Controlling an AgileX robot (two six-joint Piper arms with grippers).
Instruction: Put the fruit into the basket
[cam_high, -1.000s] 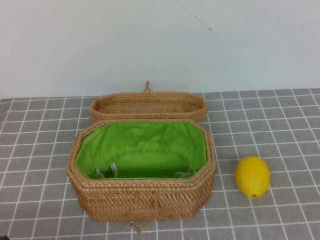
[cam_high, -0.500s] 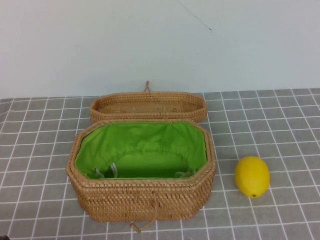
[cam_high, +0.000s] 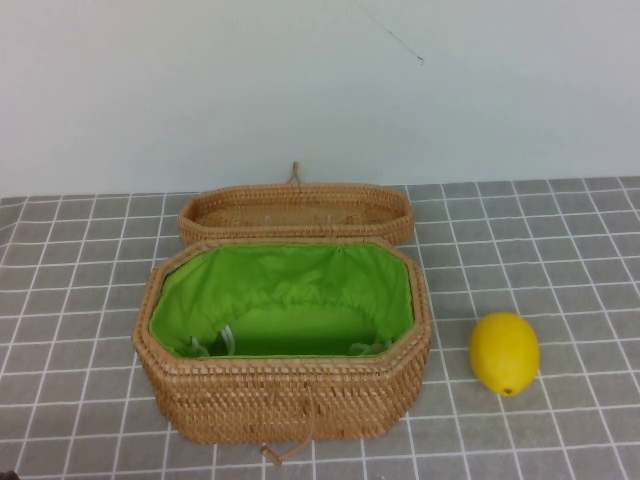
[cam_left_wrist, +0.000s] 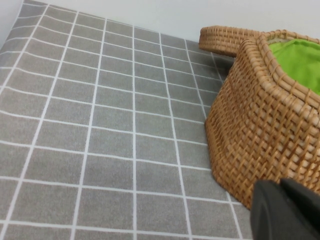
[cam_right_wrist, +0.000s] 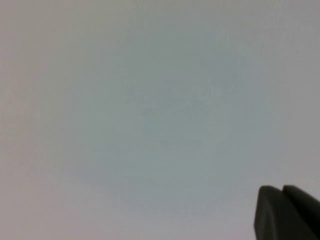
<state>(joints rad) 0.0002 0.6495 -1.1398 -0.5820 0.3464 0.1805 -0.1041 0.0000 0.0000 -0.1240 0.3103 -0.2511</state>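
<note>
The yellow lemon (cam_high: 505, 352) lies on the grey checked cloth to the right of the basket (cam_high: 285, 395), apart from it. The tan woven basket is open, and its green lining (cam_high: 285, 295) holds nothing. Neither gripper shows in the high view. In the left wrist view my left gripper (cam_left_wrist: 281, 186) is shut and empty, low beside the basket's outer wall (cam_left_wrist: 260, 125) on its left side. In the right wrist view my right gripper (cam_right_wrist: 282, 192) is shut and empty, facing a plain pale wall; the lemon is out of that view.
The flat woven lid (cam_high: 296, 212) lies right behind the basket, against the white wall, and also shows in the left wrist view (cam_left_wrist: 225, 39). A loop clasp (cam_high: 285, 452) hangs at the basket's front. Grey checked cloth (cam_high: 80, 300) covers the table.
</note>
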